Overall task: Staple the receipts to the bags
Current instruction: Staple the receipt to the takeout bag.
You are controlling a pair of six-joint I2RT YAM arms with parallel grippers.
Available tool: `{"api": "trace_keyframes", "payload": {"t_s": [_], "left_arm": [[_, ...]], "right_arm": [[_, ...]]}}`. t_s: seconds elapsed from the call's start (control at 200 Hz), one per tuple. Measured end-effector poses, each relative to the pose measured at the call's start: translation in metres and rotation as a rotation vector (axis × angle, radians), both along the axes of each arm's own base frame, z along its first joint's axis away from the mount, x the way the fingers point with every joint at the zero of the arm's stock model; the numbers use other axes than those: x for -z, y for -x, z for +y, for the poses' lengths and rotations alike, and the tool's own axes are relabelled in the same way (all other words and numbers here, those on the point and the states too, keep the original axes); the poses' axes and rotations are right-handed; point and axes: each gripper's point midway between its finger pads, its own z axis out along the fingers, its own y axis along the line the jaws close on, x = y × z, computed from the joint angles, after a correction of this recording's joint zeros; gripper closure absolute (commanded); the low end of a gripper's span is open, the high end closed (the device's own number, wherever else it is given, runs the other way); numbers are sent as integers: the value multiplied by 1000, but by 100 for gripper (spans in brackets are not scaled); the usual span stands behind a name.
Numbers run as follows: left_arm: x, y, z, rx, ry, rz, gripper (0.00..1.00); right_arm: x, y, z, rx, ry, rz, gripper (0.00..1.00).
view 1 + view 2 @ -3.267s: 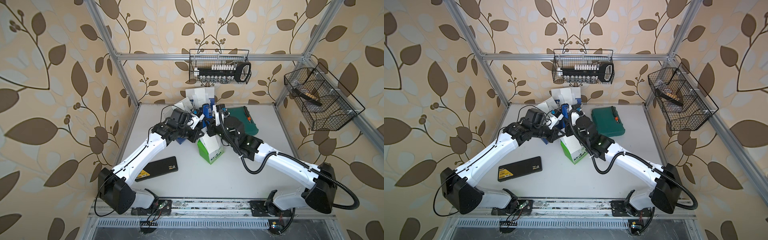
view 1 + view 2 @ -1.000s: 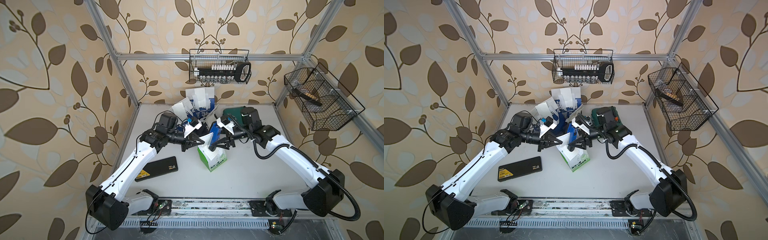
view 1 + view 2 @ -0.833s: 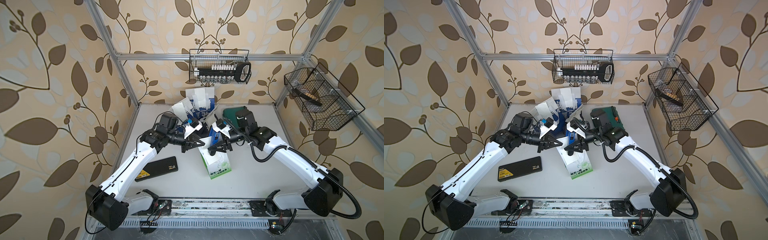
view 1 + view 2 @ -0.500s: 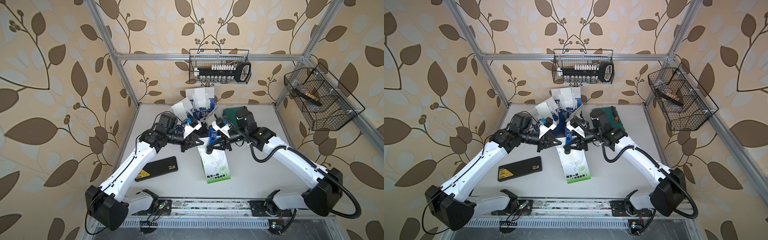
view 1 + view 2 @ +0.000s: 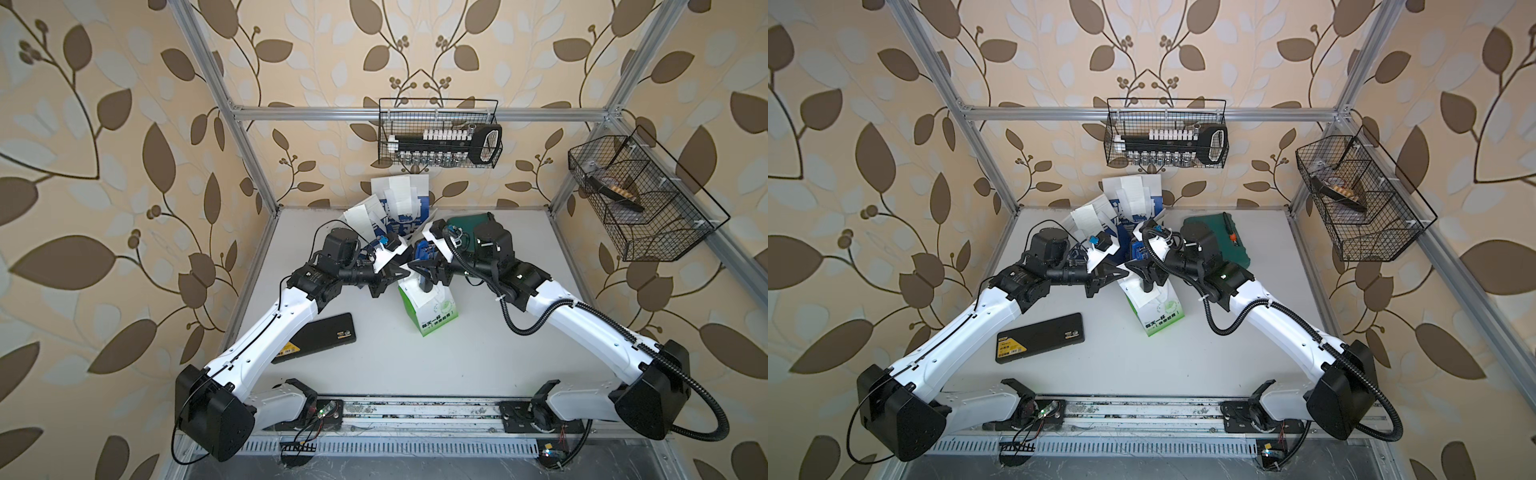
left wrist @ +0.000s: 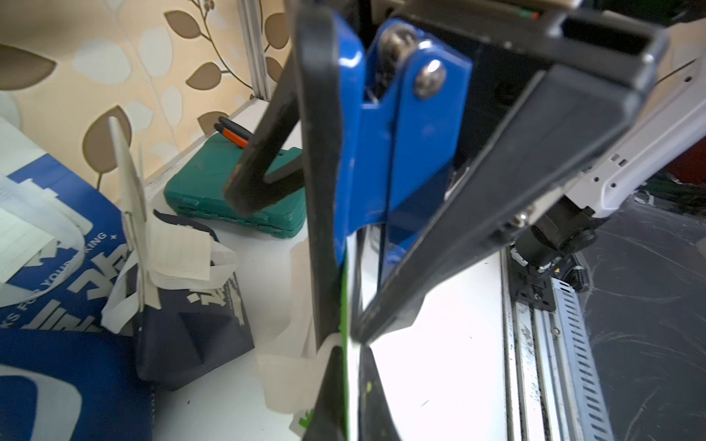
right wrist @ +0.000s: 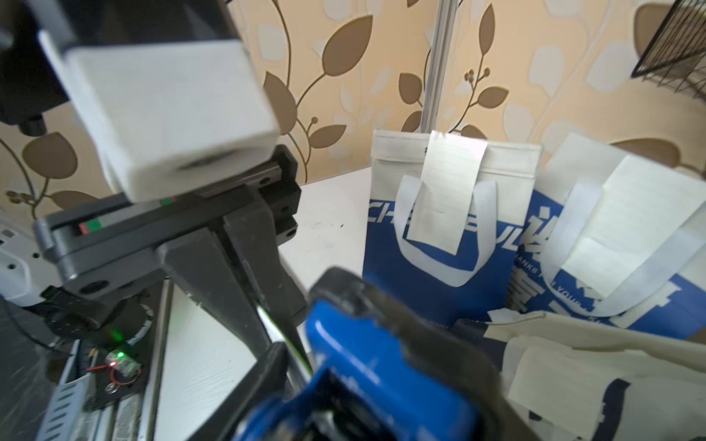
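Observation:
The small white-and-green bag is upright, also in a top view, with a pale receipt at its top. My left gripper is shut on the bag's thin top edge. From the other side my right gripper is closing on a blue stapler, whose nose sits at that same edge. Behind stand two blue-and-white bags, each with a receipt over its top. The small navy bag also carries a receipt.
A flat black case lies under my left forearm. A green plastic case sits at the back right, behind my right wrist. Wire baskets hang on the back wall and the right frame.
The white-and-green bag has stayed upright. My right gripper has kept the stapler by the bag's top edge. The left gripper has stayed shut.

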Motion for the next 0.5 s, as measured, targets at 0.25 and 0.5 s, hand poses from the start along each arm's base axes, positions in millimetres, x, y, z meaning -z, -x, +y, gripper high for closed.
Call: {"api": "trace_keyframes", "payload": {"t_s": [0.25, 0.5], "left_arm": [[4, -11, 1, -54, -25, -47, 100], [1, -14, 0, -64, -26, -75, 100]], "right_arm": [[-2, -5, -21, 60, -65, 36, 87], [-1, -10, -29, 92, -149, 109, 100]]}}
